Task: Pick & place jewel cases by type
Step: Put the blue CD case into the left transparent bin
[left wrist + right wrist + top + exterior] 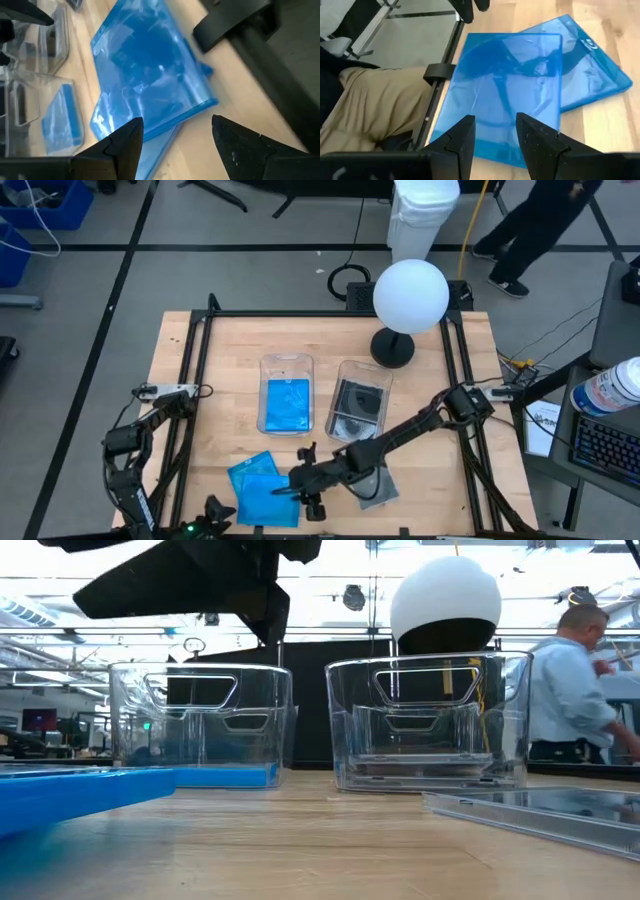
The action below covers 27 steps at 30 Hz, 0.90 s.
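Looking down, you are seeing the right gripper (285, 492) reaching over the blue cases (262, 488) at the table's (440, 480) near edge, with one blue case lying in the left bin (286, 392). Its wrist camera is showing fingers (457, 140) parted above the top case (507, 95), gripping nothing. Your left gripper (175, 145) is hanging partly open, empty.

A pale wooden bench (200, 360) with a black metal frame (320, 313) stood on a grey floor (250, 260) crossed by dark lines. At the bench's far edge rose a white globe lamp (411, 295) on a round black base (392, 348). Beyond it stood a white bin (424, 215). Blue crates (40, 210) occupied the far left corner. To the right lay a keyboard (605, 448). A person (570, 690) in a light shirt stood at right in the low view, under bright ceiling lights (330, 560).
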Each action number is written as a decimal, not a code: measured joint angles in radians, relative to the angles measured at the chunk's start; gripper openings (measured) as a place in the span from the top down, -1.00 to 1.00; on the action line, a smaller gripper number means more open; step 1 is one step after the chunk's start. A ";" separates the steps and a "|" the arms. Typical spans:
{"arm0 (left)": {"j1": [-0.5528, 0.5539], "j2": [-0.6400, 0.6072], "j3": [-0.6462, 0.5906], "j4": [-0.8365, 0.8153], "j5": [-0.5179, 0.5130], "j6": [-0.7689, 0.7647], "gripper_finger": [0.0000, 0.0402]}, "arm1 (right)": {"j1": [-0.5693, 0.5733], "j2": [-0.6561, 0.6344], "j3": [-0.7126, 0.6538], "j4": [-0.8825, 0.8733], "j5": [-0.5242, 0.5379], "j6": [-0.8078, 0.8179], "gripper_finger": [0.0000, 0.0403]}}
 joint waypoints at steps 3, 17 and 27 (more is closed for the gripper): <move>0.000 0.000 -0.004 0.033 0.004 0.021 -0.19 | -0.014 0.000 0.000 -0.059 0.003 0.088 0.35; 0.015 0.000 -0.004 0.118 -0.014 0.161 -0.19 | -0.094 0.001 -0.002 -0.186 -0.110 0.258 0.15; 0.040 0.001 -0.004 0.230 -0.042 0.223 -0.19 | -0.141 0.001 -0.002 -0.269 -0.165 0.323 0.14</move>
